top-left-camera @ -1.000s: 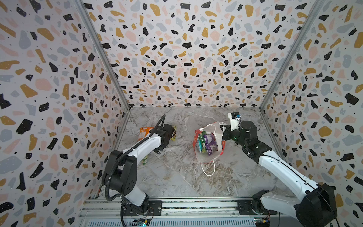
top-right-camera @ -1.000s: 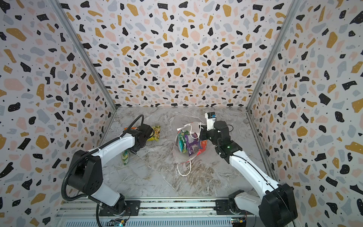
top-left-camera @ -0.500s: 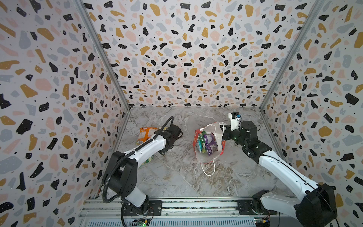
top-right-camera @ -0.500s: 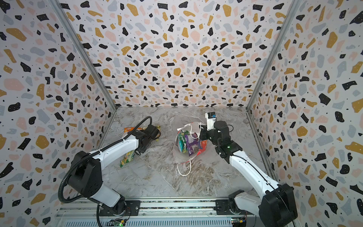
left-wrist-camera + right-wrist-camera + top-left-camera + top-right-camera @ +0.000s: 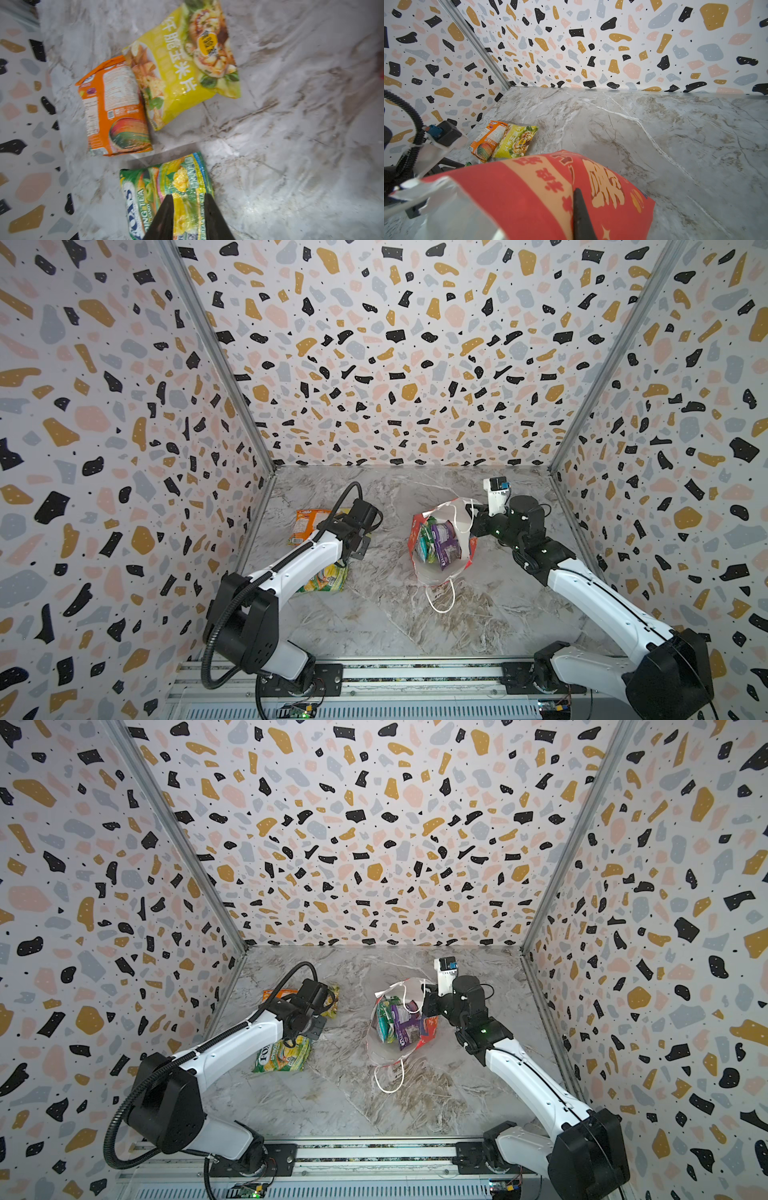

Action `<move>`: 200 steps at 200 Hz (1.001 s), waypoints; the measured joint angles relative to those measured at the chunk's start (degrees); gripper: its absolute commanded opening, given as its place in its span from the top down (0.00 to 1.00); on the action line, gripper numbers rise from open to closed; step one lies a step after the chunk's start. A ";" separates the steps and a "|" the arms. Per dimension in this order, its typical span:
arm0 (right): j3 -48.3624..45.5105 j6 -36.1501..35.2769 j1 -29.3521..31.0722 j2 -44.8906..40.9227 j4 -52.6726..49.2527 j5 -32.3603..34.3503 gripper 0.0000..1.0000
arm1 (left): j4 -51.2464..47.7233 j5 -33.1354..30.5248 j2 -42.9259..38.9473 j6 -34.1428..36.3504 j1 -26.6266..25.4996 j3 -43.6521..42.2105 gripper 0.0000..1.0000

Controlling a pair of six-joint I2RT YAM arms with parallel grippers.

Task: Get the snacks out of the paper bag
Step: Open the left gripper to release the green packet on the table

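Observation:
The red paper bag [image 5: 466,558] [image 5: 428,1032] stands mid-table with its mouth open upward. Inside it are snacks: a purple packet [image 5: 446,541] [image 5: 405,1028] and a green one [image 5: 426,543]. My right gripper [image 5: 473,516] [image 5: 428,1003] is shut on the bag's far right wall [image 5: 529,197]; one finger [image 5: 578,207] lies on the red outside, the other is hidden. An orange packet [image 5: 307,524] [image 5: 112,110], a yellow one [image 5: 331,999] [image 5: 182,68] and a green-yellow FOX'S packet [image 5: 326,578] [image 5: 166,187] lie on the left. My left gripper [image 5: 359,547] [image 5: 188,195] hovers open above the FOX'S packet.
The marble table [image 5: 415,614] is walled on three sides by terrazzo-patterned panels [image 5: 395,364]. One white cord handle [image 5: 441,601] of the bag trails on the table toward the front. The left wall [image 5: 25,124] runs close beside the orange packet.
My left gripper has shifted slightly right, uncovering more of the FOX'S packet lying under the arm. The right gripper and the bag have not moved.

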 measured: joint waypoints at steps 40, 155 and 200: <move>0.00 0.00 0.00 0.00 0.00 0.00 1.00 | 7.82 7.02 3.17 -8.26 -0.11 -8.52 1.00; 0.00 0.17 0.00 -0.20 -0.15 -0.04 1.00 | 10.27 0.35 4.87 -14.53 4.74 -14.34 1.00; 0.00 0.15 -0.04 -0.24 -0.20 -0.09 1.00 | 10.08 -2.12 4.48 -13.81 6.08 -15.06 1.00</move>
